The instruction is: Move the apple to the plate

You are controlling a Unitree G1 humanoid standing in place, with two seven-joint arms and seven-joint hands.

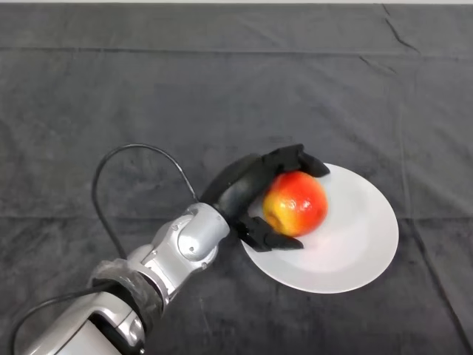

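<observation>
While only dark cloth covers the tabletop around it, the red-yellow apple is held over the white plate, grasped by the left hand's curled fingers.

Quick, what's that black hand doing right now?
Left hand: shut on the apple, over the plate.

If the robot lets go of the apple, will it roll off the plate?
The apple looks round and smooth, so it may roll a little. The plate seems shallow, so its rim would hardly stop it. The left hand has fingers curled round it, so it looks firm, not squashy.
</observation>
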